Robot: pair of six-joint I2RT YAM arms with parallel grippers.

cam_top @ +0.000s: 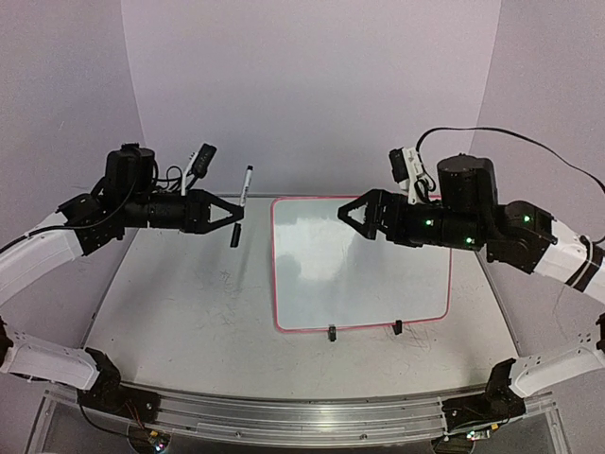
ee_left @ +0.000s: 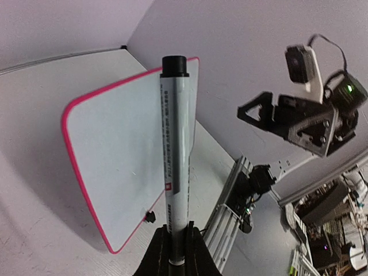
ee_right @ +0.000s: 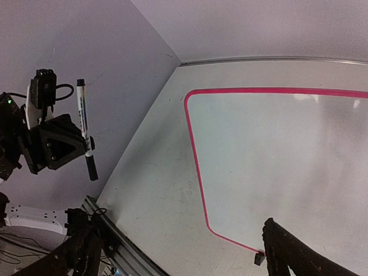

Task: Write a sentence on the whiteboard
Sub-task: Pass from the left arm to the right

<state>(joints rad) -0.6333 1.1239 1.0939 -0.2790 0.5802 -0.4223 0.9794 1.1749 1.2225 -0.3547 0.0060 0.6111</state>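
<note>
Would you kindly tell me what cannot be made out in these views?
Left wrist view: print on the grey black-tipped marker is too small; its lower end hides inside the left claw.
Right wrist view: the white pink-bordered whiteboard runs off the right edge; a black finger of the right claw is cut by the bottom edge.

The whiteboard (cam_top: pixel 364 274) looks smooth and glossy. The marker (ee_left: pixel 175 155) is shiny plastic, the tabletop (cam_top: pixel 180 312) matt and scuffed, and the rail (cam_top: pixel 302 414) along the bottom brushed metal.
</note>
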